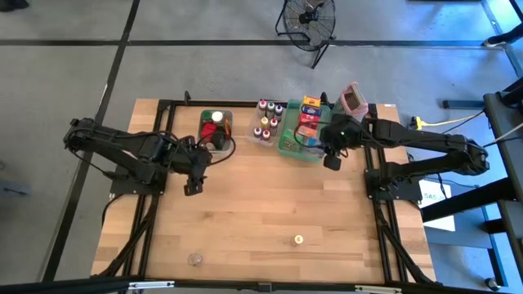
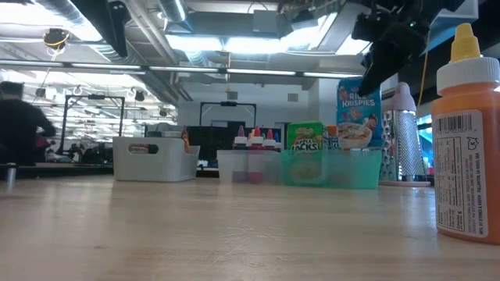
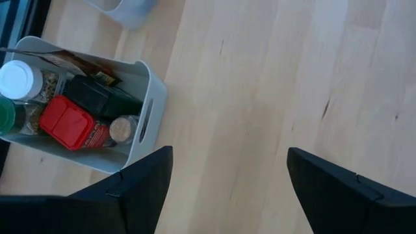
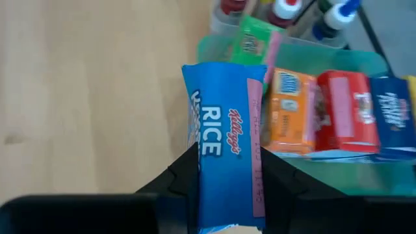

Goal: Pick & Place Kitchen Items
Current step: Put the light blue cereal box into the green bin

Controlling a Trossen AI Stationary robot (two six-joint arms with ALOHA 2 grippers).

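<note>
Right gripper (image 4: 224, 179) clamps blue Rice Krispies box (image 4: 224, 136) upright, long axis vertical

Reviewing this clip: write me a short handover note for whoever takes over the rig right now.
Right gripper: shut on the blue Rice Krispies box, raised over the green tray.
Left gripper: open, empty, above bare table beside the white bin.
Done: white bin holds jars and a red-lidded container; the tray holds green, orange and red boxes; squeeze bottles stand in the clear bin.
Left: blue box unplaced; orange bottle and one small item at the table's front edge.
</note>
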